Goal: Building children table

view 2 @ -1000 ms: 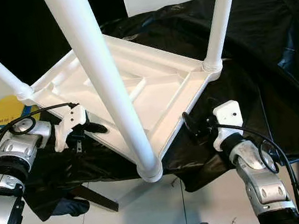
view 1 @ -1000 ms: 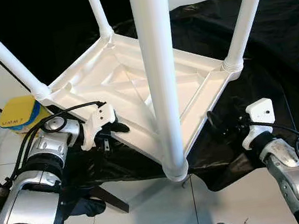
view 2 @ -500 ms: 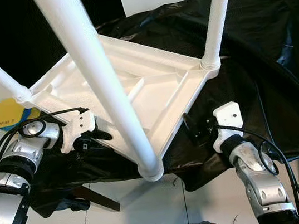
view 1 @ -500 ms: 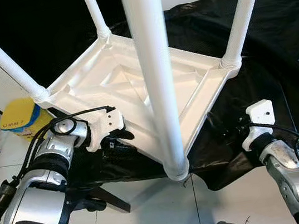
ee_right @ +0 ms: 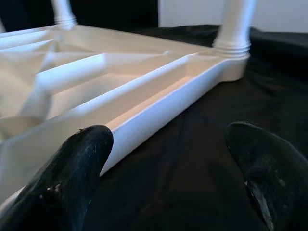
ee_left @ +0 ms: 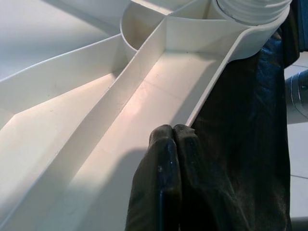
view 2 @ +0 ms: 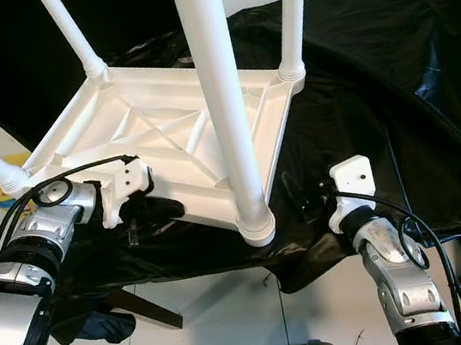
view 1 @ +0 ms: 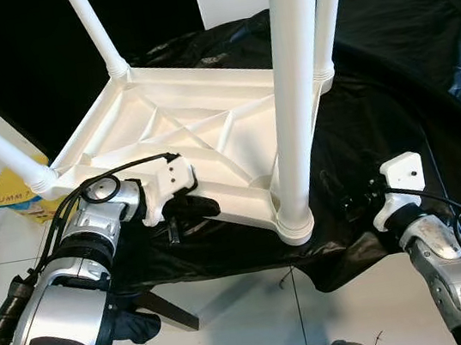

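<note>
A white plastic children's table lies upside down on a black cloth, its four legs pointing up. The nearest leg stands in the front corner socket. My left gripper is shut, with its fingertips pressed together against the table's front rim. My right gripper hovers over the cloth just right of that front corner. It is open, its fingers spread wide, with the table's side rim ahead of them and untouched.
A yellow and blue object sits on the tiled floor at the left, beyond the table's left corner. The cloth hangs over the support's front edge. A dark frame leg slants beneath it near my feet.
The table has turned on the cloth: its front corner and leg swung right and away, its left corner came nearer. My left gripper followed the rim rightward. The right arm stayed put.
</note>
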You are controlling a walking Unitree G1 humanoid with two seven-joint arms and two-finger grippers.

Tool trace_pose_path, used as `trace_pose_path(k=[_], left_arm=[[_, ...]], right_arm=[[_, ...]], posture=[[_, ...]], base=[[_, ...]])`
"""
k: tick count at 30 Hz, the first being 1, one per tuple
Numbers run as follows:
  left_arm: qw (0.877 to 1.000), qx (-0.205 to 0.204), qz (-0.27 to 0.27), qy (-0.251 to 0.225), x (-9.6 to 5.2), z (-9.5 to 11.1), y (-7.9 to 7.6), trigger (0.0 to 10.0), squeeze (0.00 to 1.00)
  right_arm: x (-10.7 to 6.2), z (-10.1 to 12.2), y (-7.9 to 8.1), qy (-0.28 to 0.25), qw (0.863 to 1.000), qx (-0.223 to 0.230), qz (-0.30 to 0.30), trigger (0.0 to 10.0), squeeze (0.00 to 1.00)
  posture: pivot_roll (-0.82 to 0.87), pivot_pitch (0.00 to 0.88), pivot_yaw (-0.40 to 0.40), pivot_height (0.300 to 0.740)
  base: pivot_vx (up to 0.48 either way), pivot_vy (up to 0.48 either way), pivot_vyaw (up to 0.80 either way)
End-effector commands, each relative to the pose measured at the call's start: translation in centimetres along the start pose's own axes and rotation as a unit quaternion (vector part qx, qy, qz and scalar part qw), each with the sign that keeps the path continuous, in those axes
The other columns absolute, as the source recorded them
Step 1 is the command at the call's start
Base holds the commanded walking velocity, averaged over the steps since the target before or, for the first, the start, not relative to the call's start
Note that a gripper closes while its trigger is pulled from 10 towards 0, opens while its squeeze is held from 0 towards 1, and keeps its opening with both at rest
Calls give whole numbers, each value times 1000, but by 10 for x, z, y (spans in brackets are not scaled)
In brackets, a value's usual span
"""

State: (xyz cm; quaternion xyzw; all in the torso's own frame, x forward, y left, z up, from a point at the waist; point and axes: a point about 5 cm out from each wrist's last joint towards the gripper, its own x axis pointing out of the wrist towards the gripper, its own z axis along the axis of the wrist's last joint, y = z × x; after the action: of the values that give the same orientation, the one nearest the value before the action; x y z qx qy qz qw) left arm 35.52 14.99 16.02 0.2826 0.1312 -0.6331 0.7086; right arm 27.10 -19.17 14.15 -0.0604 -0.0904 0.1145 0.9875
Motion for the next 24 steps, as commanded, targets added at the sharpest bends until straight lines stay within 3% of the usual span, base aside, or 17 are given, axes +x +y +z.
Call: trace_pose_path(k=[1,2,3,6,7,12,13,18,21,24], left_arm=[[998,-20,62,-3,3,-6,3,4549,0],[998,-20,62,-3,3,-6,3,4549,0],[998,-20,62,-15,5,-3,3,10000,0],[997,-24,59,-42,8,2,2,10000,0],[996,-31,58,-62,10,5,2,10000,1000],[993,-23,59,-101,10,15,0,10000,1000],[992,-20,62,-112,7,18,0,10000,0],[986,-25,76,-147,-4,26,0,10000,0],[975,-34,114,-190,-17,33,-2,10000,0],[971,-32,127,-198,-21,36,-4,10000,0]], right_arm=[[0,1,-10,-5,999,-5,-44,10000,0],[0,1,-10,-5,999,-5,-44,10000,0],[0,2,-14,-8,998,-7,-62,10000,0],[-1,2,-19,-10,996,-9,-86,10000,0],[-2,2,-19,-10,996,-7,-92,10000,0],[-4,0,-13,-8,996,4,-85,10000,0],[-5,1,-11,-9,997,8,-77,10000,0],[-11,4,-9,-13,999,16,-50,10000,0],[-21,9,-7,-8,1000,17,11,10000,0],[-24,11,-9,-3,999,17,27,10000,0]], posture=[[-75,129,104,740],[-75,129,104,740],[-76,128,105,740],[-75,127,102,740],[-76,125,101,740],[-73,120,98,740],[-74,117,100,740],[-76,111,104,740],[-98,107,108,740],[-106,104,105,740]], base=[[0,0,0],[0,0,0],[0,0,0],[0,0,0],[0,0,0],[0,0,0],[0,0,0],[0,0,0],[0,0,0],[0,0,0]])
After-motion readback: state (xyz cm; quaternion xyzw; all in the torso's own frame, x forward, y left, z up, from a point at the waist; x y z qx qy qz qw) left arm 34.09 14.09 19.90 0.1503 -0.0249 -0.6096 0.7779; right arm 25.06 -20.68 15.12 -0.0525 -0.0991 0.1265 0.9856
